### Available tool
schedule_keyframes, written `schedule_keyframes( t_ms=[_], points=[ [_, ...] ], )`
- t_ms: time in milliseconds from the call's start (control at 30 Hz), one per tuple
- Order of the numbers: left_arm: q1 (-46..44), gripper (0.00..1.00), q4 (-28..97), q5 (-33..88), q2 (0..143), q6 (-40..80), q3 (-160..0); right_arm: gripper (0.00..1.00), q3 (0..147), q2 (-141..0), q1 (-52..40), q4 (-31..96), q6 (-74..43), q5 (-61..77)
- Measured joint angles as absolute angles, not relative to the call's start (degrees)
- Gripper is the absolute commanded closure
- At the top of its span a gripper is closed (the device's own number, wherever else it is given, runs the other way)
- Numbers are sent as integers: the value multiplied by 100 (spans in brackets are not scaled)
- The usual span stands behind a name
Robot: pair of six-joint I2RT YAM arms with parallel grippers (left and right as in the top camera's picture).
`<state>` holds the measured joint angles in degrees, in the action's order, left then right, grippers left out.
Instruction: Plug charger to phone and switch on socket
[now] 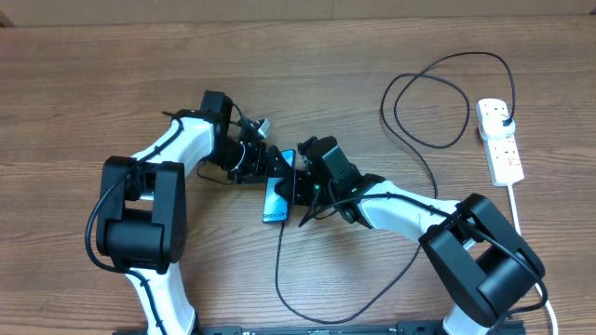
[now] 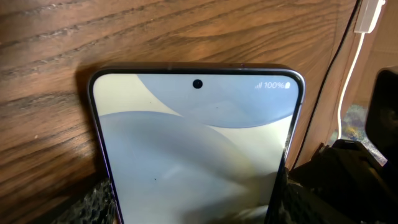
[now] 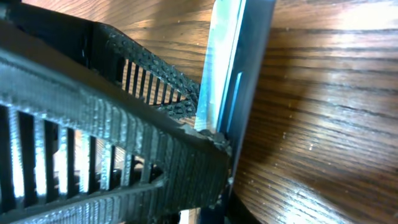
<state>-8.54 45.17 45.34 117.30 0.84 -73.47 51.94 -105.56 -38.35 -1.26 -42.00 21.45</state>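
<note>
The phone (image 1: 276, 199) is held tilted up off the wooden table with its light blue screen up. My left gripper (image 1: 267, 166) is shut on its two long edges; in the left wrist view the screen (image 2: 196, 143) fills the space between the fingers. My right gripper (image 1: 301, 186) sits against the phone's right edge with its fingers together, and the right wrist view shows the phone edge-on (image 3: 227, 81). The charger (image 1: 430, 140), a thin black cable, loops from its plug in the socket (image 1: 501, 149) down to the phone's near end. Its tip is hidden.
The socket's white cord (image 1: 518, 209) runs down the right side of the table. The black cable makes a wide loop across the front right (image 1: 372, 298). In the left wrist view the socket (image 2: 371, 15) and white cord show at top right.
</note>
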Motion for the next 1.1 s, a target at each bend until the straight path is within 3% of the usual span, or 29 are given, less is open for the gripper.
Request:
schedule_keyframes(
  t_ms=[200,300,400,633,1100],
  points=[
    [-854,32,4517,4543,11732,82,-7347,82,5194,-10556,-3835,-82,-4202,2147],
    [-854,30,4517,4543,11732,82,-7347,89,5194,-10556,-3835,-82,-4200,2147],
    [-851,24,4519,4547,11734,84,-7347,96,5194,-10556,-3833,-71,-4228,2143],
    [-849,0,4528,4624,11734,25,-7347,96,5194,-10556,-3830,-86,-4366,2169],
    [-707,0,4453,4757,11734,23,-7363,96,5194,-10567,-3782,-121,-4609,2456]
  ],
)
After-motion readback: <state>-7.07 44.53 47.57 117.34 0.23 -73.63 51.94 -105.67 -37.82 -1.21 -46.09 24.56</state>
